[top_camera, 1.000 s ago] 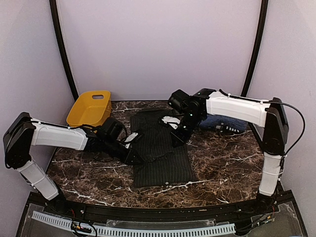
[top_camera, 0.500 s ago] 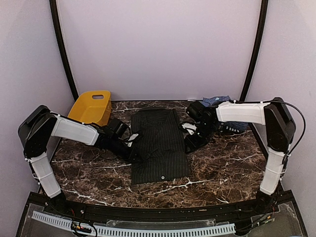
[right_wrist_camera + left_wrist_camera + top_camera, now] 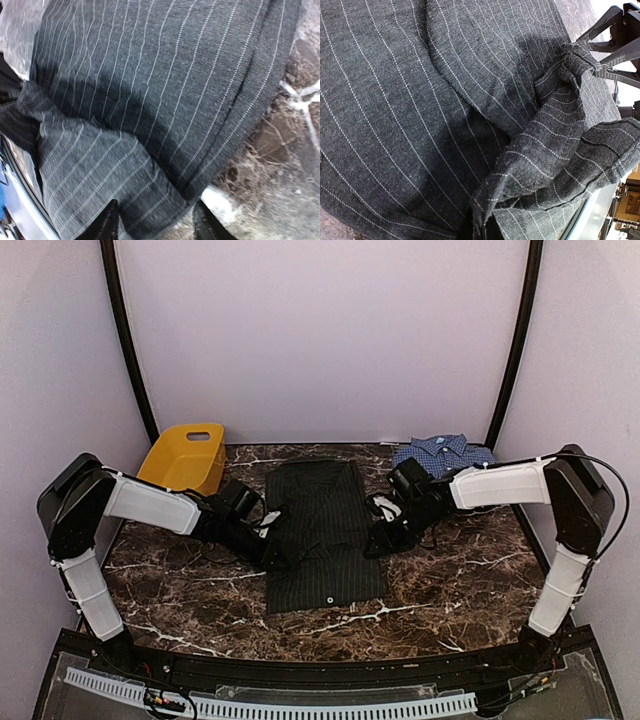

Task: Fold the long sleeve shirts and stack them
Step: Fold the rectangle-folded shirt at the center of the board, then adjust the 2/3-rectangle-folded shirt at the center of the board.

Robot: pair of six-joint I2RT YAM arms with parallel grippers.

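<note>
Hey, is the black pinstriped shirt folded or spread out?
Partly folded: the black shirt lies as a long narrow strip, sides turned in, not folded crosswise.

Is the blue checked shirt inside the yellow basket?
No, the blue checked shirt lies at the far right, well apart from the yellow basket at the far left.

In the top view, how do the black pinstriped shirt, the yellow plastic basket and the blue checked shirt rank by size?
1. black pinstriped shirt
2. yellow plastic basket
3. blue checked shirt, partly hidden by the right arm, so unsure
</note>
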